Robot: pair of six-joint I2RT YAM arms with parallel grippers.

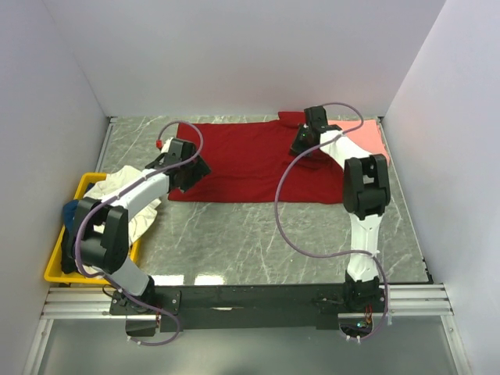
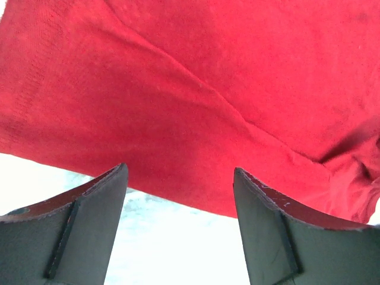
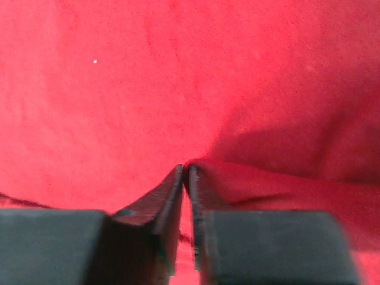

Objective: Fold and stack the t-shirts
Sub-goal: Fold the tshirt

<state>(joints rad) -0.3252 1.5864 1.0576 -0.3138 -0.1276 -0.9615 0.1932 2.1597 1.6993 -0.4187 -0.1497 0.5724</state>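
The dark red t-shirt lies spread flat across the back of the table. My left gripper is open and empty, just off the shirt's near-left hem; in the left wrist view the gripper frames that hem of the shirt. My right gripper rests on the shirt's right part, shut on a raised fold of red cloth, which meets the tips of the gripper. A salmon-pink t-shirt shows under the red one at the back right. A cream-white t-shirt and a blue one lie in the bin.
A yellow plastic bin stands at the left edge of the table. The grey marble tabletop is enclosed by white walls on three sides. The arms' mounting rail runs along the near edge.
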